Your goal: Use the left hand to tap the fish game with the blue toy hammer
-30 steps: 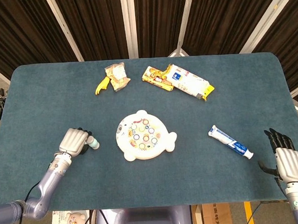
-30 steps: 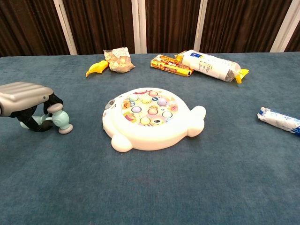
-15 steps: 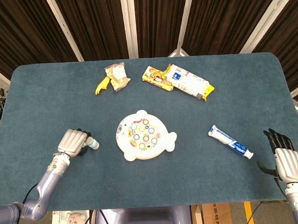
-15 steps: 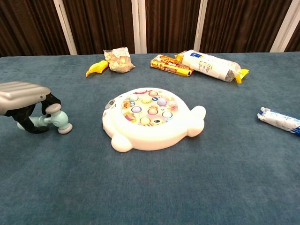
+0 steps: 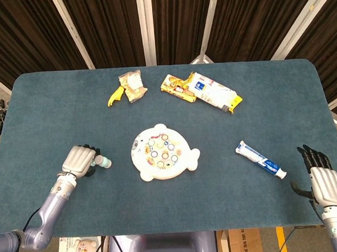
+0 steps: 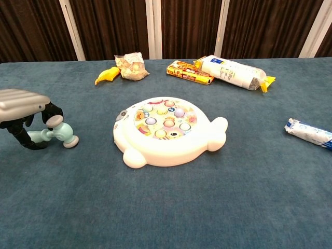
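L hand (image 6: 23, 111) lets go of hammer (image 6: 54, 134) handle | head points right, twd fish game (image 6: 166, 132)

We see a white fish game (image 6: 166, 132) dotted with pastel pegs, a pale mint hammer (image 6: 56, 133), seemingly grey-capped, and a teal worktop (image 6: 207, 207).

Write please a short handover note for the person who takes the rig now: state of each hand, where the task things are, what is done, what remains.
Left hand: lets go of the handle of the blue toy hammer, its head low at the table, left of the fish game and apart from it.
Right hand: open, holds nothing, at the table's right edge.
Done: hammer is down on the table.
Left: let go of it fully and draw the hand back.
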`<act>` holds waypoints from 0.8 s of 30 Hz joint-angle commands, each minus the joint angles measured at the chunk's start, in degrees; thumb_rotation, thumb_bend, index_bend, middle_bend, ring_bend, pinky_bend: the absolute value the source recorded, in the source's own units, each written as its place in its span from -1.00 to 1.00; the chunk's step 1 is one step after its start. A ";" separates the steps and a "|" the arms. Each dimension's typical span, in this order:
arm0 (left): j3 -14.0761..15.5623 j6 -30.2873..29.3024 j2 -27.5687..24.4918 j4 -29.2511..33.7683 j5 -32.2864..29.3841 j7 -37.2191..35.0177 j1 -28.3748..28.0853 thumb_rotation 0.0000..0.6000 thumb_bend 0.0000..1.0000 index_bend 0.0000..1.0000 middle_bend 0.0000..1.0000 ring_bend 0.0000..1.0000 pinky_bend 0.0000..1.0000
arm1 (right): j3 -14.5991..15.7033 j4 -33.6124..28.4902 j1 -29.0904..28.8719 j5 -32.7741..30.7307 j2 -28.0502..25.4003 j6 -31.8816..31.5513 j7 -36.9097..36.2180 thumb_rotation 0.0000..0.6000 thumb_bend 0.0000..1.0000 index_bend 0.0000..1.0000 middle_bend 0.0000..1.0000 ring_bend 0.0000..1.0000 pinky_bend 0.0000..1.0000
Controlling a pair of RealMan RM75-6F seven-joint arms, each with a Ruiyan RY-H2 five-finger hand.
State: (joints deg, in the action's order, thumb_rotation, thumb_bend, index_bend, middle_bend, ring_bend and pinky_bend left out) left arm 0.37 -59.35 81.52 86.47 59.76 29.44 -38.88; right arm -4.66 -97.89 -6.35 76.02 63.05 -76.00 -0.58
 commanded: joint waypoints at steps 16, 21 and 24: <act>-0.73 -4.50 -6.11 8.17 4.12 -2.56 3.75 1.00 -0.30 -0.17 -0.23 -0.40 -0.19 | 0.16 -0.13 0.05 -0.01 -0.18 0.05 0.43 1.00 -0.38 -1.00 -1.00 -1.00 -1.00; 0.30 -9.13 -10.00 13.26 5.73 -4.03 7.53 1.00 -0.54 -0.19 -0.30 -0.48 -0.29 | 0.40 -0.38 0.14 0.33 -0.43 -0.06 0.73 1.00 -0.38 -1.00 -1.00 -1.00 -1.00; 1.75 -12.87 -12.69 17.16 7.24 -4.28 10.62 1.00 -0.63 -0.26 -0.40 -0.56 -0.41 | 0.60 -0.72 0.22 0.84 -0.56 -0.31 1.03 1.00 -0.38 -1.00 -1.00 -1.00 -1.00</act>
State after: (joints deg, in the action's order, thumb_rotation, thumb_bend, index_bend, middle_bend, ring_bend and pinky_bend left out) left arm 0.95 -69.73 70.92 101.05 65.67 25.72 -30.56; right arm -4.12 -98.53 -6.15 76.76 62.53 -76.25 0.38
